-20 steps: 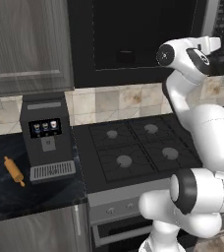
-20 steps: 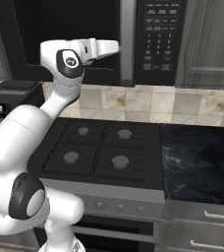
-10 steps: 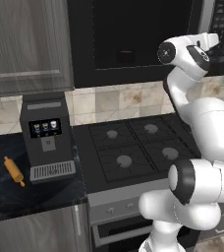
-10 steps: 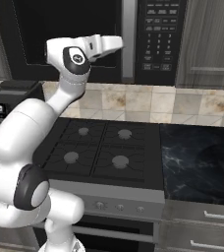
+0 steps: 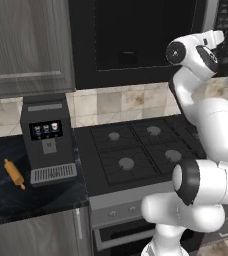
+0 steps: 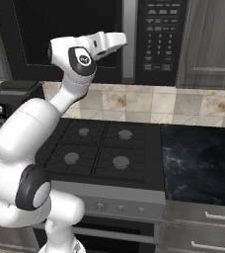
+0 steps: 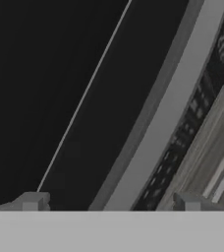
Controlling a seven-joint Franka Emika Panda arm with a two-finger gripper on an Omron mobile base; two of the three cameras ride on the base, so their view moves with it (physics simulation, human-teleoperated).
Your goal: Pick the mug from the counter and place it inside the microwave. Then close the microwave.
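We count one microwave [image 6: 85, 34], upper frame, long axis horizontal, door facing us; one coffee machine [image 5: 47, 140]; one rolling pin [image 5: 14, 173]. Pincer [image 7: 109, 202] wide open, empty, at the door's handle.

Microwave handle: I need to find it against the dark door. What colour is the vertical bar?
Light grey, on the microwave; clearest in the right base view.

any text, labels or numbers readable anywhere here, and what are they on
No text can be read.
Microwave keypad: rows of pale button marks, too small and blurred to read.
Coffee machine screen: small lit icons, no legible words.
Stove knobs: no readable markings.
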